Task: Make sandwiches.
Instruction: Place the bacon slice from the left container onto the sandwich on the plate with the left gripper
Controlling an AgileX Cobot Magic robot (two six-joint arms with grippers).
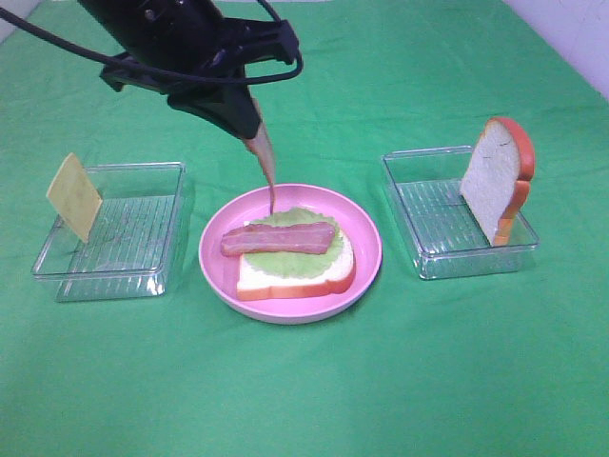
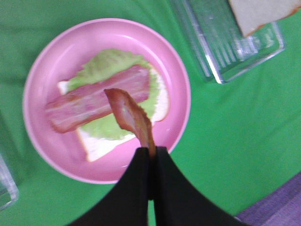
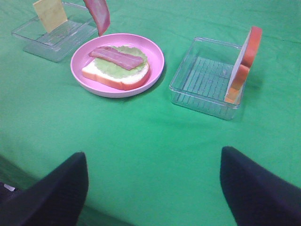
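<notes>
Sandwich layers lie stacked on a round pink plastic plate [image 1: 214,257]: a white bread slice with orange-red crust [image 1: 295,276], a ruffled pale green lettuce leaf [image 1: 285,260] and a flat pink-red bacon strip [image 1: 278,238]. The black left gripper [image 1: 250,130] angles down from above the plate's far side, its fingers pinched on a second bacon strip [image 1: 265,167], which dangles limp over the lettuce. The right gripper [image 3: 153,188] hovers over the green cloth [image 1: 304,381], jaws wide apart. A yellow square cheese slice [image 1: 74,197] leans in the left ribbed clear plastic tray [image 1: 143,276], and another bread slice [image 1: 495,186] stands in the right tray [image 1: 404,224].
</notes>
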